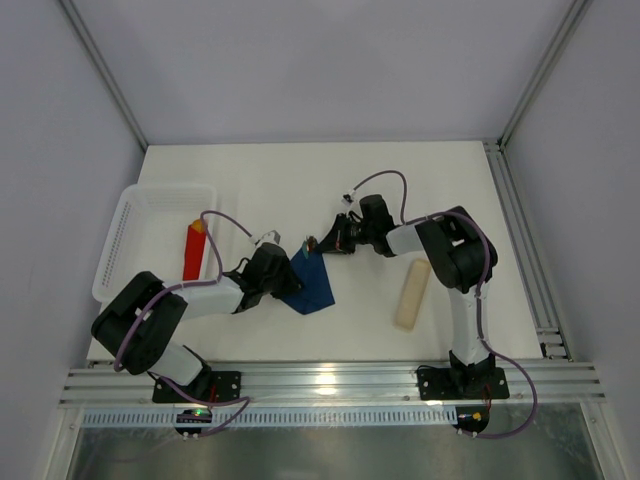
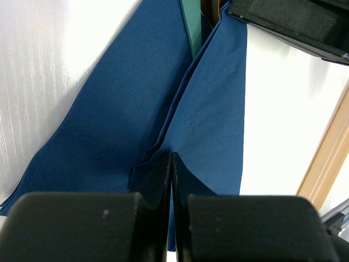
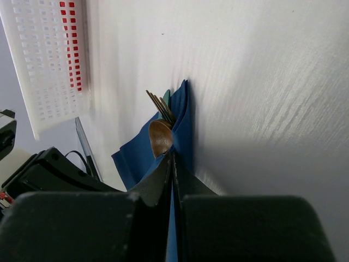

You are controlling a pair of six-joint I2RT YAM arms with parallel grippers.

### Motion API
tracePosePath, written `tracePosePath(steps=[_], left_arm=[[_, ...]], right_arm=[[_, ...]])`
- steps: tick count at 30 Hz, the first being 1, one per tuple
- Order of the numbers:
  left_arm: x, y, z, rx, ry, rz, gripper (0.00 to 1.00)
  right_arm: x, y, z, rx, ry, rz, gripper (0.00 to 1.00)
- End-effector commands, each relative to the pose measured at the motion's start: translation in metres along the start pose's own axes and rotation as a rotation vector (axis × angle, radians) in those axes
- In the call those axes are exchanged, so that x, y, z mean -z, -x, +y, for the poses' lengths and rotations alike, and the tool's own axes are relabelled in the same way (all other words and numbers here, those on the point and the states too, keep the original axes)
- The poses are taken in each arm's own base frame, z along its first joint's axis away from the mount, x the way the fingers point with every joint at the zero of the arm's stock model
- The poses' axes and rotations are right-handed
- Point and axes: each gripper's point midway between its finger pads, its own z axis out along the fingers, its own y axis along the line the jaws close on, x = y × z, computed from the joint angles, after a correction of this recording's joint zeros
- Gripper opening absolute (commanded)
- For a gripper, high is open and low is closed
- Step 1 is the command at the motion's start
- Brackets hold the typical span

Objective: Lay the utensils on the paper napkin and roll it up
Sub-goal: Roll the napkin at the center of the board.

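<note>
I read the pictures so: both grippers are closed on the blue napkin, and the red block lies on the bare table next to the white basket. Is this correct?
Not fully. The red block lies inside the white basket, not on the bare table; the top view shows this. The left gripper and the right gripper are indeed closed on the blue napkin.

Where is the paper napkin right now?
In the top view the paper napkin lies near the middle of the table, folded over the utensils, pinched by the left tool at its near side and the right tool at its far end.
</note>
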Motion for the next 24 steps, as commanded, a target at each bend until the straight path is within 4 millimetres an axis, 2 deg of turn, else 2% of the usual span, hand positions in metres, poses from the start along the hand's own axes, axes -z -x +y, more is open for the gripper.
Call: tracePosePath(steps=[1, 5, 7, 16, 20, 24], left_arm=[[0.003, -0.005, 0.009, -0.025, 0.033, 0.019, 0.00], [0.003, -0.005, 0.008, -0.026, 0.034, 0.018, 0.00], [0.002, -0.004, 0.008, -0.025, 0.035, 0.019, 0.00], [0.005, -0.002, 0.009, -0.025, 0.049, 0.011, 0.00], [0.006, -0.001, 0.010, -0.024, 0.056, 0.008, 0.00], [0.007, 0.000, 0.009, -0.024, 0.057, 0.009, 0.00]], right_arm=[[0.001, 0.010, -0.011, 0.031, -0.064, -0.040, 0.04], [0.008, 0.014, 0.003, 0.058, -0.055, -0.047, 0.04], [0.011, 0.013, 0.016, 0.100, -0.046, -0.044, 0.04], [0.011, -0.026, 0.059, 0.232, -0.049, 0.022, 0.04], [0.010, -0.043, 0.065, 0.274, -0.081, 0.053, 0.04], [0.013, -0.054, 0.056, 0.281, -0.148, 0.069, 0.04]])
